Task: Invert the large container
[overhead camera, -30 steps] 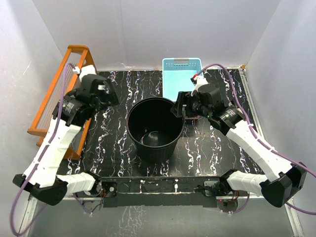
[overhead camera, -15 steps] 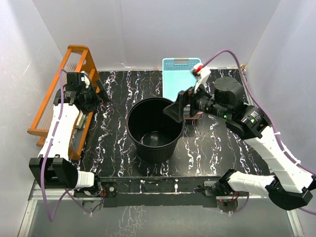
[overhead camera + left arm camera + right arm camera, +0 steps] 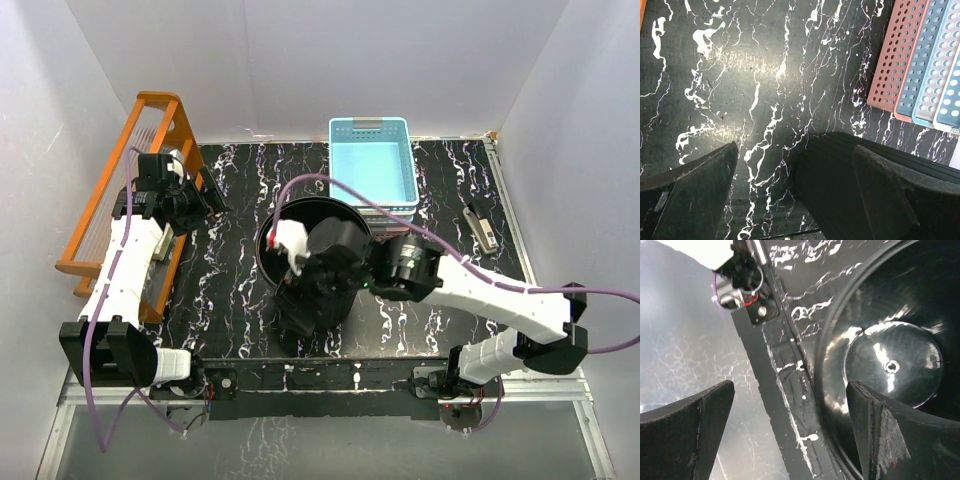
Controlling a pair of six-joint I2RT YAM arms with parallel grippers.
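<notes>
At the upper left, beside the orange rack [image 3: 150,130], the left gripper [image 3: 794,150] hangs with its fingers spread wide and empty, well apart from the large container [image 3: 318,212]. The container stands upright at the frame's centre, mouth up and long axis vertical. The right gripper [image 3: 790,385] is far nearer. It hovers at the container's lower rim with jaws apart, one finger outside the wall and one inside, so closing would likely pinch the rim.
</notes>
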